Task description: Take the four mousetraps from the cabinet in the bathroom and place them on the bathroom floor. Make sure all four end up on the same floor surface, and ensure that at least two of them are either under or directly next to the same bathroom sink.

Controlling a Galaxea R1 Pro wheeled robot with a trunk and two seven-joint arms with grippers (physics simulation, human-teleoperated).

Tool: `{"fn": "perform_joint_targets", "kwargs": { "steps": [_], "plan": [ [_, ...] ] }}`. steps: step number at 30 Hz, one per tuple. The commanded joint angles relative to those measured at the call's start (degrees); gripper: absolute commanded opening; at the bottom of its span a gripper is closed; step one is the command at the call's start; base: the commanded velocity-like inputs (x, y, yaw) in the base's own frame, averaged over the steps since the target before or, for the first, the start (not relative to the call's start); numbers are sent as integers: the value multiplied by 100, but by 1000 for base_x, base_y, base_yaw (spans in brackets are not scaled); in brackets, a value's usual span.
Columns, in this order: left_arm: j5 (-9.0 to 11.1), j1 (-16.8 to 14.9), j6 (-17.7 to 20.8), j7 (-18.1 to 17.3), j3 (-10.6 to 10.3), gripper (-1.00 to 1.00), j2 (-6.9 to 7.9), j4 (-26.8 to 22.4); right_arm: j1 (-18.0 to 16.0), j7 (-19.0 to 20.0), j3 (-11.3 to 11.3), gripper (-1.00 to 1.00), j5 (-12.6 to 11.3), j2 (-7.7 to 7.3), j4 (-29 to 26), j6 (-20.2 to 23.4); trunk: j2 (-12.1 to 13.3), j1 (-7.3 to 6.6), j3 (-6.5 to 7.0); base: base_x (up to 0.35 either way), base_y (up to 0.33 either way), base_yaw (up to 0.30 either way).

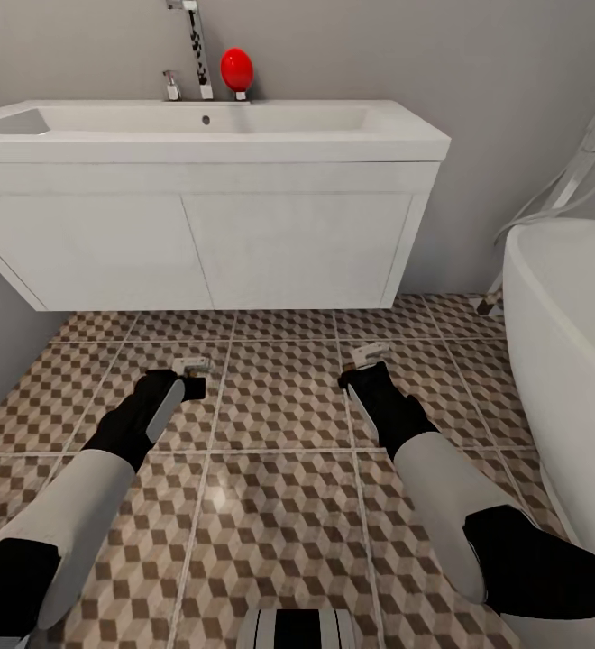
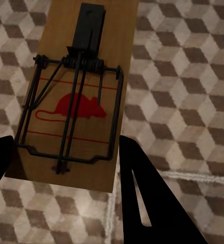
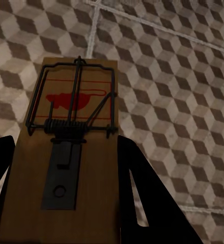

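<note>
- Left gripper [image 2: 66, 168] clamps one mousetrap [image 2: 74, 96]; right gripper [image 3: 66, 168] clamps another mousetrap [image 3: 71, 152].
- Both hang over the bathroom floor [image 1: 279, 397], near the sink [image 1: 207, 135].
- Likely light, stiff boards: hold by edges, clear of wires.

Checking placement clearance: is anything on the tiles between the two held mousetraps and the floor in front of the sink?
Nothing visible: bare bathroom floor lies below both mousetraps, in front of the sink.
</note>
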Motion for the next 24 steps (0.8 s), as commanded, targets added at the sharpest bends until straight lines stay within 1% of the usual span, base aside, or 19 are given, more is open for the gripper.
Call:
{"fn": "perform_joint_targets", "kwargs": {
  "steps": [1,24],
  "plan": [
    [41,-5,19,54,-33,-100,9,-9,-3,-19,14,-100,10,0,-6,35,-2,-1,-4,0,0,0],
    [41,-7,21,62,-34,-100,-13,-53,-2,-19,22,-100,11,0,-27,38,-32,58,-514,0,0,0]
  ]
}}
